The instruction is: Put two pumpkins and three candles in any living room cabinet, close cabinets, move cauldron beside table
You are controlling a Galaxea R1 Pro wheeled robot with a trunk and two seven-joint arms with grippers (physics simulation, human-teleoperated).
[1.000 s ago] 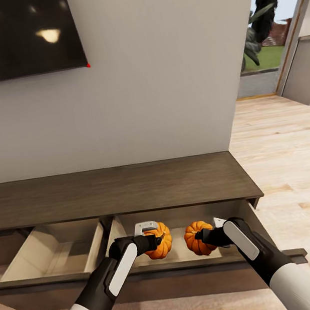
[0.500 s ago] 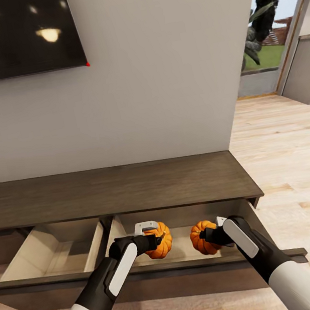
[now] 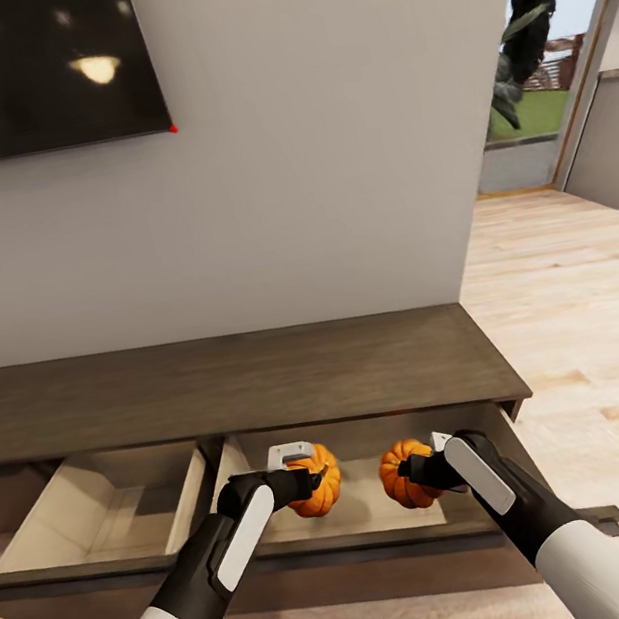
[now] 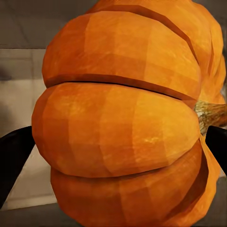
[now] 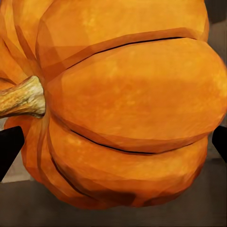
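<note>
Both pumpkins, left [image 3: 317, 479] and right [image 3: 404, 474], jaw-pinched over the cabinet's open drawer [image 3: 366, 513], right one now farther right.

We see the cabinet [image 3: 241, 382] in dark brown wood with a matt, grained top; its drawer insides [image 3: 101, 509] are pale beige, smooth and matt. Both pumpkins, left [image 4: 123, 118] and right [image 5: 127, 109], have an orange skin, ribbed with a faint sheen, and rough, fibrous tan stems [image 5: 21, 97]. The TV [image 3: 24, 70] is glossy black and reflects lights. The wall [image 3: 321, 145] is flat matt paint. The floor [image 3: 582, 302] is light wood planks, satin.
</note>
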